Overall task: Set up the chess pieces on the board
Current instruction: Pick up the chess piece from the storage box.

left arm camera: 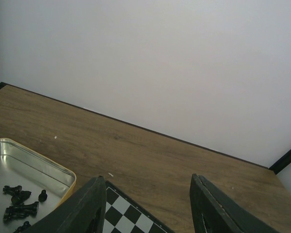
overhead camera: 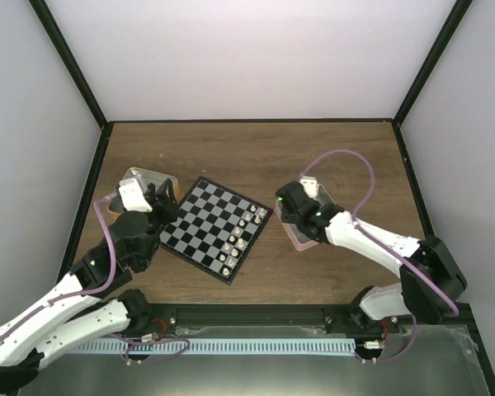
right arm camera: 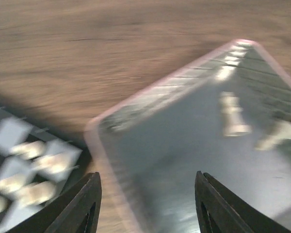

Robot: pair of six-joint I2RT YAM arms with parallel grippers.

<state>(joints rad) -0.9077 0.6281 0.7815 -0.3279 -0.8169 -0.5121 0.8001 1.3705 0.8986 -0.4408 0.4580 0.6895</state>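
Observation:
The board (overhead camera: 202, 223) lies turned like a diamond between the arms. Several cream-white chess pieces (overhead camera: 241, 229) stand in two rows along its right edge, blurred in the right wrist view (right arm camera: 39, 165). My left gripper (overhead camera: 161, 202) hovers over the board's left corner (left arm camera: 126, 213), open (left arm camera: 146, 180) with nothing between its fingers. Black pieces (left arm camera: 19, 201) lie in the gold tin (left arm camera: 39, 162) at its left. My right gripper (overhead camera: 290, 206) hangs open (right arm camera: 147, 177) and empty over the pink tray (right arm camera: 92, 136), where two white pieces (right arm camera: 233, 114) lie.
The gold tin (overhead camera: 148, 177) sits just left of the board and the pink tray (overhead camera: 301, 238) just right of it. Bare wooden table stretches behind them to the white back wall. Black frame posts stand at the table's corners.

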